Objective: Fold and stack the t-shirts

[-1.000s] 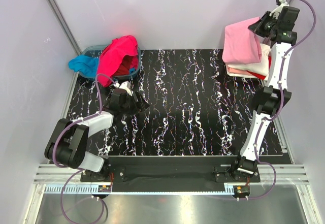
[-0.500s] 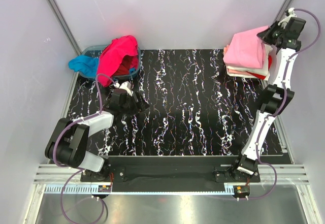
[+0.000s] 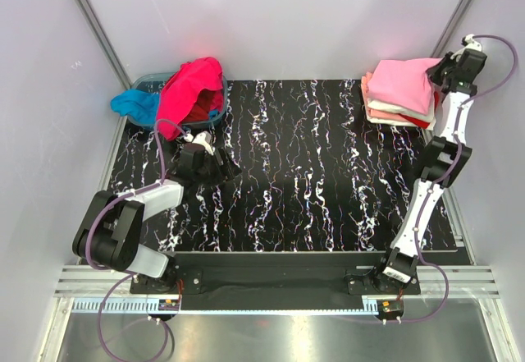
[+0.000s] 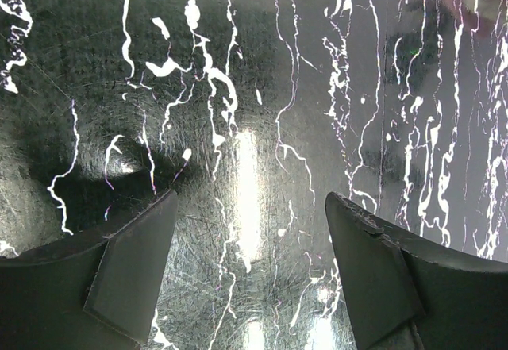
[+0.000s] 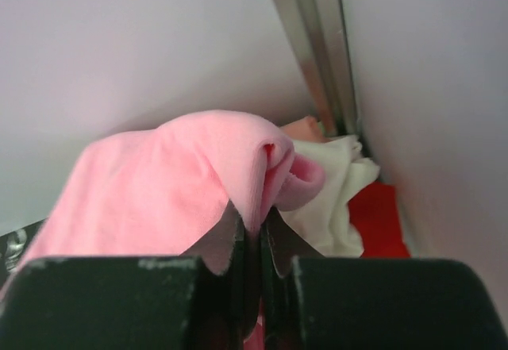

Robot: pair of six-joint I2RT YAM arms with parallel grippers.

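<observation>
A folded light pink t-shirt [image 3: 400,83] lies on top of a stack at the table's back right, over cream white [image 3: 392,107], salmon [image 3: 379,116] and red [image 3: 420,121] shirts. My right gripper [image 3: 440,71] is shut on the pink shirt's edge [image 5: 262,179]; the white shirt [image 5: 337,199] and red shirt [image 5: 381,219] show beside it in the right wrist view. A hot pink t-shirt [image 3: 190,87] and a bright blue one [image 3: 136,104] hang over the basin at the back left. My left gripper [image 3: 220,167] is open and empty just above the table [image 4: 250,207].
The grey-blue basin [image 3: 156,78] stands at the back left corner. White walls with metal frame posts [image 3: 92,25] enclose the black marbled table [image 3: 312,173] on three sides. The right arm stands along the right edge.
My right gripper has moved down and to the right with the light pink shirt, lowering it flatter onto the stack. The left arm has not moved.
</observation>
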